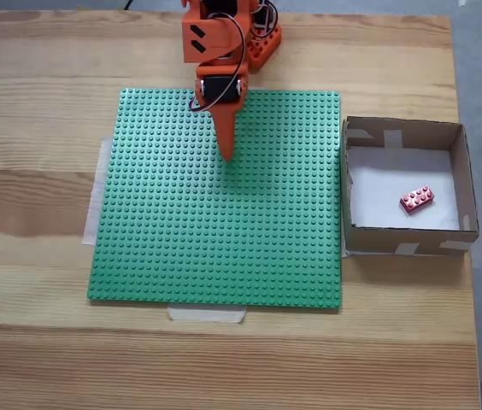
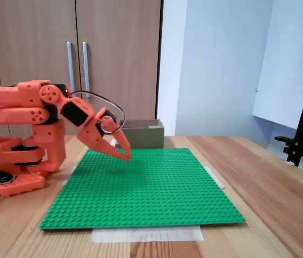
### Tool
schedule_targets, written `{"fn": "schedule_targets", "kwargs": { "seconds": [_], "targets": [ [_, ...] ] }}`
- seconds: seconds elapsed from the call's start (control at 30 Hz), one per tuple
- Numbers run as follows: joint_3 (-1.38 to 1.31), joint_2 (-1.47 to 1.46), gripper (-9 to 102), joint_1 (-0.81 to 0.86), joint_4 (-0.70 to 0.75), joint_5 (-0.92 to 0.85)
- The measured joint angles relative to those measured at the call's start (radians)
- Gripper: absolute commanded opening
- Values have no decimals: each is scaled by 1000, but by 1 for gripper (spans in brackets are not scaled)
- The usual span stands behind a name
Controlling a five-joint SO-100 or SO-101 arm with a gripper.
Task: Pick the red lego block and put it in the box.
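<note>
Spreading across both fixed views: a pale wooden bench (image 1: pixel 36 359), grain running side to side. Covering most of its middle: a large green studded baseplate (image 1: pixel 224 231), taped down at its edges with pale tape (image 1: pixel 207 313).

Reaching in from the top edge of a fixed view: an orange arm (image 1: pixel 220 38), base sitting on the bench just beyond the baseplate's far edge. Folding low and forward in another fixed view, with cupboard doors (image 2: pixel 76 64) behind.

Standing just beside the baseplate's right edge in a fixed view: the box (image 1: pixel 463 184), brown card walls, white floor, pale tape patches. Showing only as a brown wall behind the arm in another fixed view (image 2: pixel 143 134).

Tapering to a point above the baseplate's upper middle: the end effector (image 1: pixel 226 152), hanging clear of the studs, well apart from the box. Looking pinched together and carrying nothing, seen from the side (image 2: pixel 123 155).

Lying tilted on the white floor of the box, toward its right side: the red lego block (image 1: pixel 416 199), studs up, touching no wall.

Judging the placing as done, with only the retreat remaining. Advising, for that step: keeping the tip lifted off the studs, drawing back toward the base without swinging right toward the box wall, leaving the block undisturbed.
</note>
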Motion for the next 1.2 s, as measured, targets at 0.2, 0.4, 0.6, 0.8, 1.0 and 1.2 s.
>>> {"fn": "schedule_targets", "kwargs": {
  "seconds": [0.2, 0.4, 0.6, 0.8, 1.0, 1.2],
  "targets": [
    [26, 0, -1, 0, 5, -28],
    [37, 0, -1, 0, 5, -43],
    [61, 0, -1, 3, -2, -57],
    [61, 0, -1, 6, -2, -57],
    [61, 0, -1, 17, -2, -55],
    [61, 0, -1, 15, -2, -51]
  ]
}}
